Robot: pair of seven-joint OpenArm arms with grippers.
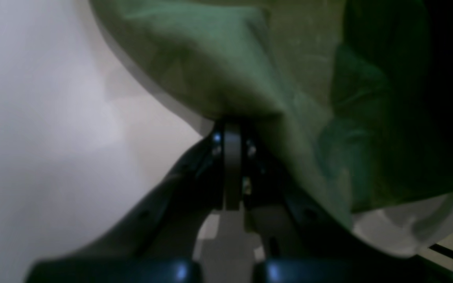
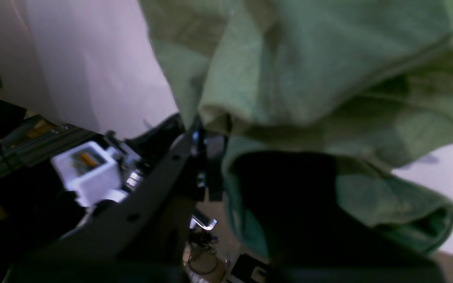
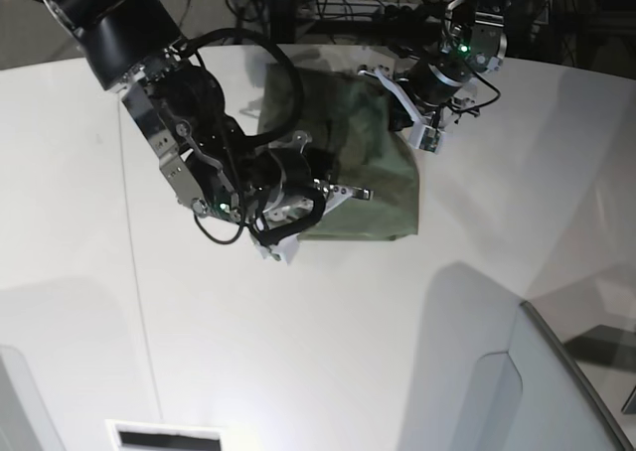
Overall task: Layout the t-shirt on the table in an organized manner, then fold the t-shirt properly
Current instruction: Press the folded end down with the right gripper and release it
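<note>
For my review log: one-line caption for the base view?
Both grippers pinch the olive t-shirt over the white table.

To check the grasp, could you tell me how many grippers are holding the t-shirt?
2. The left gripper pinches the t-shirt at its right edge; the right gripper pinches its near corner.

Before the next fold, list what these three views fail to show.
- The t-shirt: in the base view its near-left corner is hidden behind the right arm, so its outline is incomplete.
- Left gripper: left wrist view is blurred; the fingertips vanish into cloth.
- Right gripper: fingertips buried under folds in the right wrist view.
- White logo: not findable in any view.
</note>
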